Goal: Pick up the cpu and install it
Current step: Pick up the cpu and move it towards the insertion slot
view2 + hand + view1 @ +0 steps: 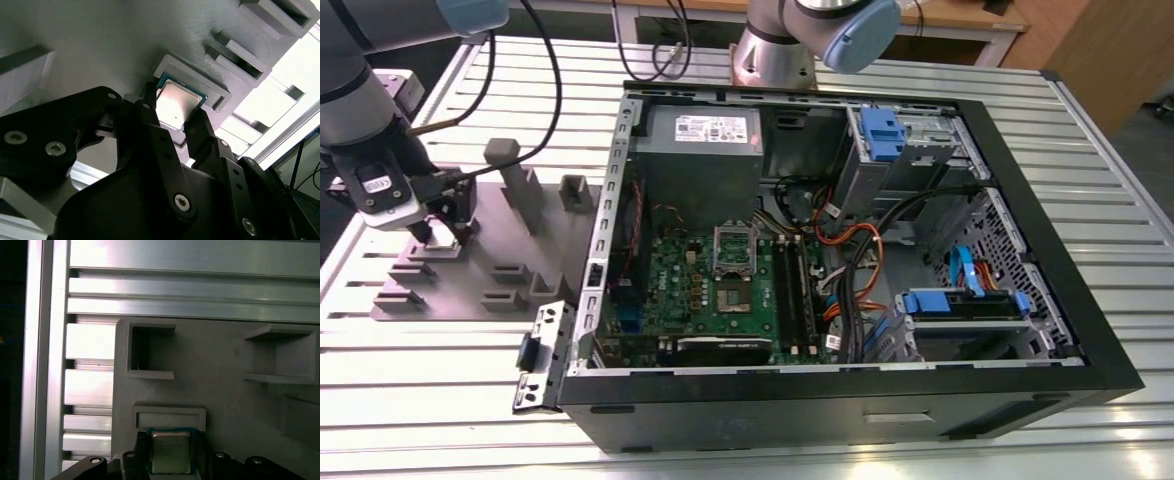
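Grey plastic tray (454, 295), nine o'clock of the open case (854, 405): gripper (438, 235) narrowed onto the cpu (177, 104), chip low at its pocket, pick-up barely begun; green motherboard (687, 290), three o'clock of tray: socket (731, 248) apparently unfilled, installation outstanding.

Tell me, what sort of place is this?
Probably a robotics lab or assembly test bench: an open computer case lies on a slatted aluminium table, a grey fixture tray sits beside it, and a robot arm's gripper holds the cpu at that tray.
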